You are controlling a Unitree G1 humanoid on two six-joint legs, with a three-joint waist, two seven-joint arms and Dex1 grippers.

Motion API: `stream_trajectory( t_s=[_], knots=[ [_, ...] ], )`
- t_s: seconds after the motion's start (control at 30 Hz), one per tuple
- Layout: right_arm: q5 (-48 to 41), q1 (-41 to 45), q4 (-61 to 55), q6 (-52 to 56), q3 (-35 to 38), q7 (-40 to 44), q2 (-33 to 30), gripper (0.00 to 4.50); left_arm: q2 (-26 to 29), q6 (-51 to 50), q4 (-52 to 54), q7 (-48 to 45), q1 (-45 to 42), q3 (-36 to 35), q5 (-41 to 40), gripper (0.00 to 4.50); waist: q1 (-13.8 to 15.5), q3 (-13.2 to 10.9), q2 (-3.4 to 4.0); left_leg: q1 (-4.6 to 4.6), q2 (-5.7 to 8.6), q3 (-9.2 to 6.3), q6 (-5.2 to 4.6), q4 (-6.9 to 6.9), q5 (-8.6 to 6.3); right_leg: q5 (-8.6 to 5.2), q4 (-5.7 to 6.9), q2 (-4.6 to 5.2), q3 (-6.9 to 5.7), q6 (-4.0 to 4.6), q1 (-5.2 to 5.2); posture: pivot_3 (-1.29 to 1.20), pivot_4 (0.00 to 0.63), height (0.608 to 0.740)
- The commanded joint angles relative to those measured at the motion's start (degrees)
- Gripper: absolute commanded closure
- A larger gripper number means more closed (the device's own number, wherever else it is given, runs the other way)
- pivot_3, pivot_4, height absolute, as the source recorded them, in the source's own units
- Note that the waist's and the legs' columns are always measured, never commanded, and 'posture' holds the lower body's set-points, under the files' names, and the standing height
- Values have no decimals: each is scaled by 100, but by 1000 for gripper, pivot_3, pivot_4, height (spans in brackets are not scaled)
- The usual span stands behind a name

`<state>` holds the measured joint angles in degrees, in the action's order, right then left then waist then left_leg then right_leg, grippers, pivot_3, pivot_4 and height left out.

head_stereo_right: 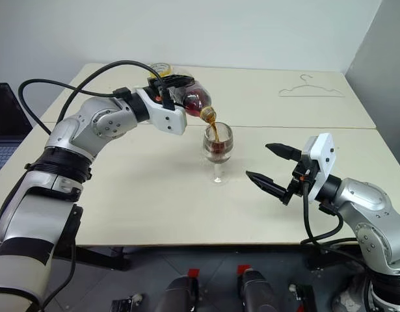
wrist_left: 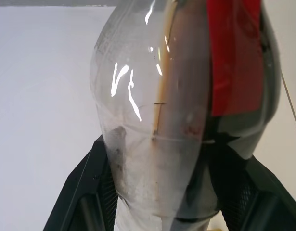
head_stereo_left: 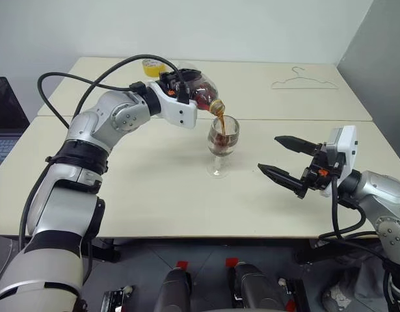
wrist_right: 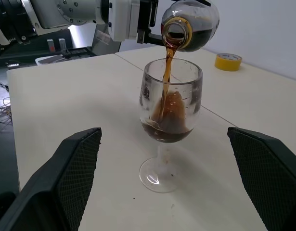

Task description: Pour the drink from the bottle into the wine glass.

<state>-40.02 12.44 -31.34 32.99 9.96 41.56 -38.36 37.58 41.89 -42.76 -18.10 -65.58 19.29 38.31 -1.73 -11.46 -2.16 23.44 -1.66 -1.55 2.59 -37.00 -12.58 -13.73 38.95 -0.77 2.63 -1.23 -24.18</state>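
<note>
My left gripper (head_stereo_left: 179, 83) is shut on the bottle (head_stereo_left: 201, 93), tipped so its open mouth hangs over the wine glass (head_stereo_left: 223, 144). A brown stream of the drink (wrist_right: 167, 72) runs from the mouth into the bowl, where dark liquid (wrist_right: 166, 129) pools at the bottom. The glass stands upright on the table's middle. In the left wrist view the bottle (wrist_left: 181, 110) sits between the black fingers (wrist_left: 87, 192). My right gripper (head_stereo_left: 287, 161) hovers open to the right of the glass, a hand's width from it, with nothing between its fingers.
A yellow tape roll (wrist_right: 228, 61) lies at the far side of the cream table (head_stereo_left: 134, 195), behind my left arm. A wire hanger (head_stereo_left: 304, 81) lies at the far right. A seam (head_stereo_left: 297, 119) divides the two tabletops. A laptop (head_stereo_left: 4, 117) sits off to the left.
</note>
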Motion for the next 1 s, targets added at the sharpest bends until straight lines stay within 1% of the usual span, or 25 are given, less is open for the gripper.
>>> stream_trajectory(
  t_s=[0.03, 0.13, 0.3, 0.47, 0.6, 0.7, 0.8, 0.9, 1.0],
  knots=[
    [-42, 121, -72, -73, 51, 38, -44, 0, 61, 15, 57, 60, -220, -143, -215, 1884, 0, 0, 0, 0, 0, 0, 0, 0, 0, 0, 0, 0, 0, 0, 0, 0, 150, 740],
    [-38, 134, -63, -69, 40, 44, -41, 0, -29, -88, -45, -164, -174, -252, -556, 1884, 0, 0, 0, 0, 0, 0, 0, 0, 0, 0, 1, 0, 0, 0, 0, 0, 150, 740],
    [-34, 140, -50, -58, 36, 52, -51, 0, -266, -472, -1, -716, -10, -542, -1465, 1884, 3, 0, 0, 0, 0, 0, 0, -3, 0, 0, 1, 0, 0, 0, 1, 0, 150, 740],
    [-23, 137, -39, -51, 36, 65, -62, 0, -344, -768, 133, -984, 98, -664, -1860, 1884, -9, 0, 0, -2, 0, 0, 0, -2, 0, 0, 3, -1, 1, 0, 1, 0, 150, 740],
    [-8, 140, -21, -46, 37, 96, -68, 0, -471, -1165, 300, -1268, 213, -859, -2370, 1884, -3, 0, 0, -2, 0, -1, 0, -4, 0, 0, 3, -1, 0, 0, 2, 0, 150, 740],
    [2, 172, 21, -46, 17, 147, -68, 0, -682, -1962, 544, -1588, 341, -1259, -3107, 1884, -1, 0, 0, -1, 1, 0, 0, -5, 0, 1, 3, 0, 1, -1, 2, 0, 150, 740],
    [-20, 280, 98, -41, -63, 242, -49, 0, -810, -3251, 1019, -1787, 552, -1756, -3858, 1884, -23, 0, 0, -2, 0, -1, 0, -5, 0, 1, 4, 0, 1, -1, 3, 0, 150, 740],
    [-84, 441, 204, 115, -179, 388, -135, 0, -766, -4300, 1535, -1929, 920, -2107, -4369, 1884, -54, 0, 1, -10, -3, -1, -1, -4, 0, 1, 8, -4, 3, 0, 4, 0, 150, 740],
    [-254, 676, 356, 294, -139, 501, -187, 0, -671, -5391, 2082, -1818, 1361, -2543, -4830, 1884, -62, 0, 0, -15, -5, -3, -1, -4, 0, 1, 11, -5, 3, 0, 8, 0, 150, 740]
  ],
)
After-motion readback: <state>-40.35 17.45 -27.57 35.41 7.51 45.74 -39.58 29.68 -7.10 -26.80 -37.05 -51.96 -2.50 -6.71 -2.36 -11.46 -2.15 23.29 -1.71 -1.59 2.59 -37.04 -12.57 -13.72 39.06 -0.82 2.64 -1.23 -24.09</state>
